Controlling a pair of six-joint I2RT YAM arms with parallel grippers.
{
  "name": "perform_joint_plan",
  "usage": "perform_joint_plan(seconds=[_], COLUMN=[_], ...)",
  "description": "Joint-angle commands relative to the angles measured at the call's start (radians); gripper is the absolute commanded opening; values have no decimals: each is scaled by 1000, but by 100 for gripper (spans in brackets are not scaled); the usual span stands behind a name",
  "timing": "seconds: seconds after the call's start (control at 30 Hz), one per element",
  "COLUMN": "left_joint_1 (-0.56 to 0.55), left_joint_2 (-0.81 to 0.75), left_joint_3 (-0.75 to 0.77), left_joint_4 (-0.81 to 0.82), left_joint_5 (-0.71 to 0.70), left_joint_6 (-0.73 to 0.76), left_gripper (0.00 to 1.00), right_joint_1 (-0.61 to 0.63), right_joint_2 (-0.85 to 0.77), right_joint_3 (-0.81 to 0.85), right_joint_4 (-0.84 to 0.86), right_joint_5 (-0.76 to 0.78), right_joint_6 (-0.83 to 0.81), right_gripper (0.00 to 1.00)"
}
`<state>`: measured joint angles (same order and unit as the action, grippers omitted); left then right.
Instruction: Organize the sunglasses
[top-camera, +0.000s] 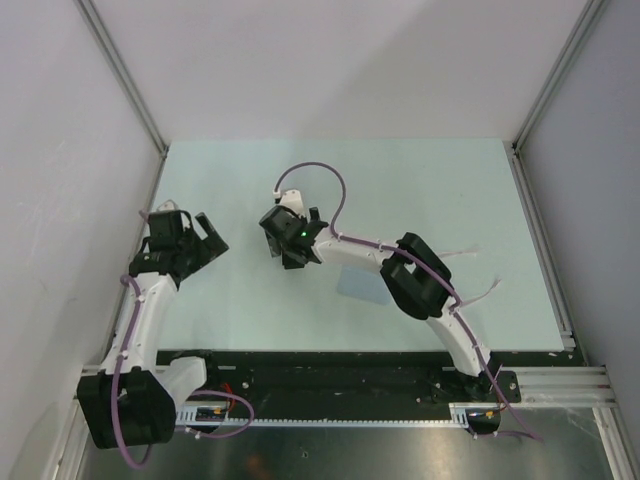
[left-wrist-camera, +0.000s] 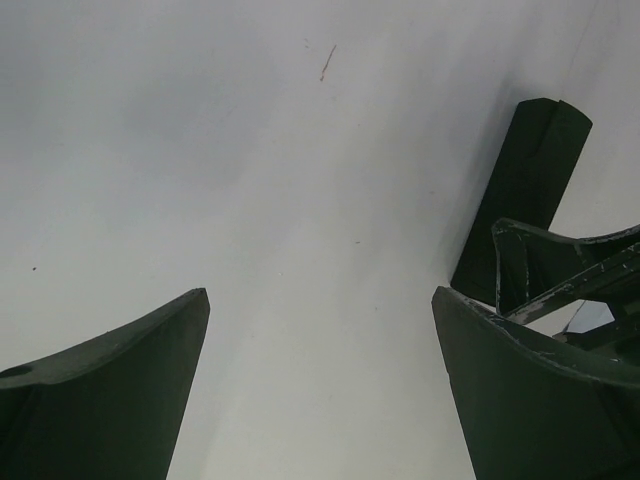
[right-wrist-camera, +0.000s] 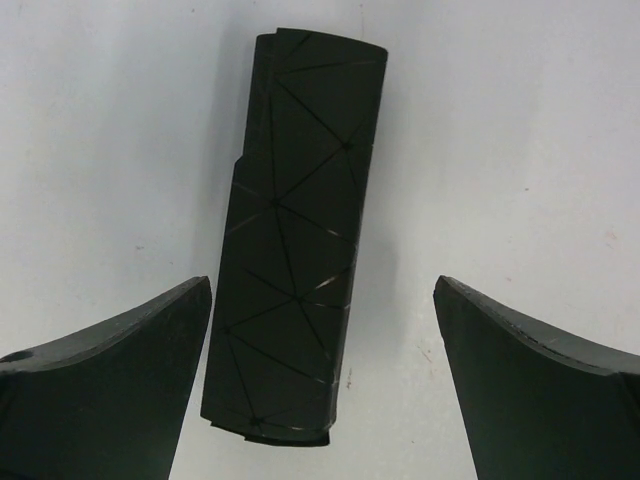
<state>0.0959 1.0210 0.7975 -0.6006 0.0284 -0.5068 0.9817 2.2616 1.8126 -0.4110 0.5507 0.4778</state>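
Your right pincer spread wide, empty, above black faceted case on tabletop, your left pincer likewise open, empty, pale square, possibly cloth, beside right arm

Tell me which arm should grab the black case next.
Right. The right gripper is open, and the black case lies lengthwise between its jaws on the table. The left gripper is open too, but only bare table shows between its jaws; the case sits off at the right edge of its view.

Case on table, below right gripper, cloth to its near right, left gripper well left
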Motion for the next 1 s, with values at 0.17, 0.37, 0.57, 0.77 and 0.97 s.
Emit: perform_joint_plan(seconds=[0.17,0.37,0.57,0.77,0.97], left_joint_1=[13,16,19,19,21], left_joint_2=[39,51,73,93,102], left_joint_3=[19,19,16,32,49], left_joint_4=[-7,-8,-8,-8,-5], left_joint_5=[2,25,42,74,82], left_joint_6=[-12,-27,-32,-35,-39], left_gripper=[100,100,100,100,100], right_joint_1=[-5,-11,-12,-12,-12], right_joint_2=[67,93,90,85,66], right_joint_3=[122,116,97,73,36], right_joint_4=[-60,-83,-66,-48,-43], right_joint_5=[-28,0,-3,-44,-67], right_joint_6=[4,22,4,-4,-8], right_gripper=[100,98,95,81,56])
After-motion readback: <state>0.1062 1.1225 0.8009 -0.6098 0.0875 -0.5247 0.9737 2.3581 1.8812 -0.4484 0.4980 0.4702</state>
